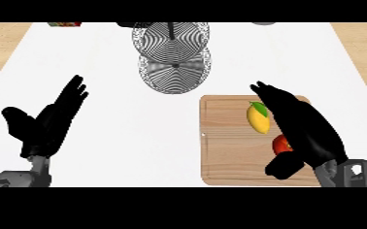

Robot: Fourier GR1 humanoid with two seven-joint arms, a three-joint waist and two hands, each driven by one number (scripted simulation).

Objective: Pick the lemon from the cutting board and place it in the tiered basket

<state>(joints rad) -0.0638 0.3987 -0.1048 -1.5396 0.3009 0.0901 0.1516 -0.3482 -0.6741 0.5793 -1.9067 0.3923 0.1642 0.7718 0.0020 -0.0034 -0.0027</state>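
Black fingers (269,93) of my right hand (305,128) stretch out straight, grasping nothing, over the right part of the cutting board (225,145). Just beside them, toward the left, the yellow lemon (258,118) lies on the wood with its green leaf on top. A red fruit (281,145) shows partly under my palm. My left hand (50,121) rests open, fingers up, well apart on the white counter (108,140). Beyond the board stands the wire tiered basket (174,53).
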